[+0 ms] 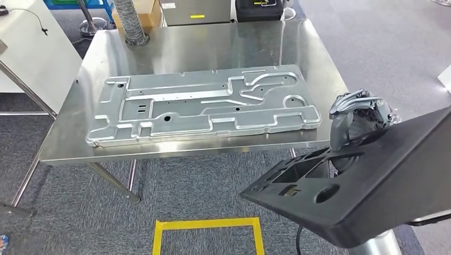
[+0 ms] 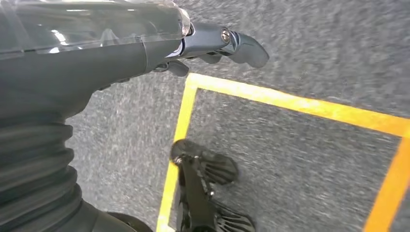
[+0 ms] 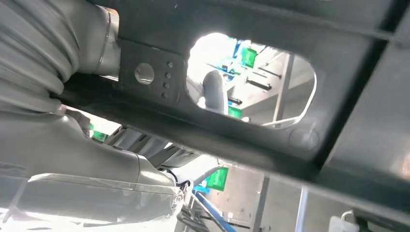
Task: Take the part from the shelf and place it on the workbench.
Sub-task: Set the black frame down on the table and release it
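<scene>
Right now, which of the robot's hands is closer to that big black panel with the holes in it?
Right. The right hand grips the black panel's upper edge beside the workbench. The left hand hangs over the grey carpet near the yellow floor tape, holding nothing.

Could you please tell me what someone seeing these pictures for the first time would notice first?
Probably the large stamped metal panel lying flat across the steel workbench. Next, the black plastic part at lower right in the head view, held up off the floor by the right hand gripping its upper edge. Yellow tape marks a square on the grey carpet below.
</scene>
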